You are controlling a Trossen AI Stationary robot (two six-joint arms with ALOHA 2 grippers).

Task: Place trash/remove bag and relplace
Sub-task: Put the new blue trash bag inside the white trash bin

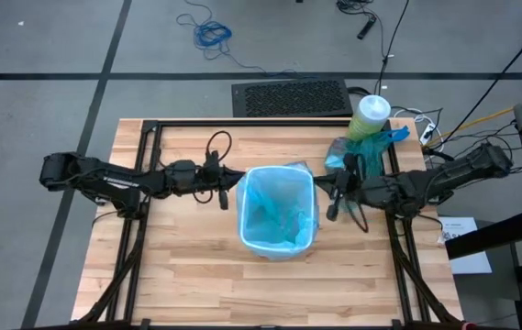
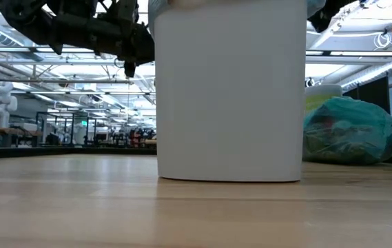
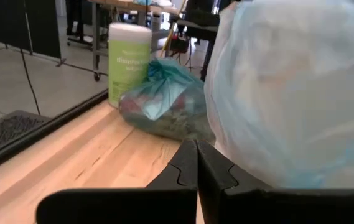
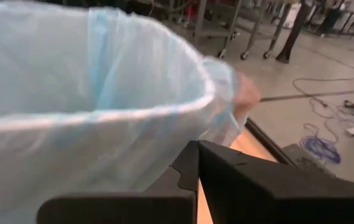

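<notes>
The white bin (image 1: 277, 223), lined with the pale sky-blue bag (image 1: 279, 206), stood between both arms, the right gripper (image 1: 332, 213) nearer to the tied teal-green bag (image 2: 351, 131) of trash lying just behind it by the canister (image 1: 369, 116), while the left gripper (image 1: 225, 199) waited opposite, both pinched together on nothing.

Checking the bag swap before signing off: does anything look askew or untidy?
The pale blue liner is over the bin rim but bunches loosely at one corner. The tied teal bag of trash sits on the table beside the green canister, not removed. Nothing is spilled.
</notes>
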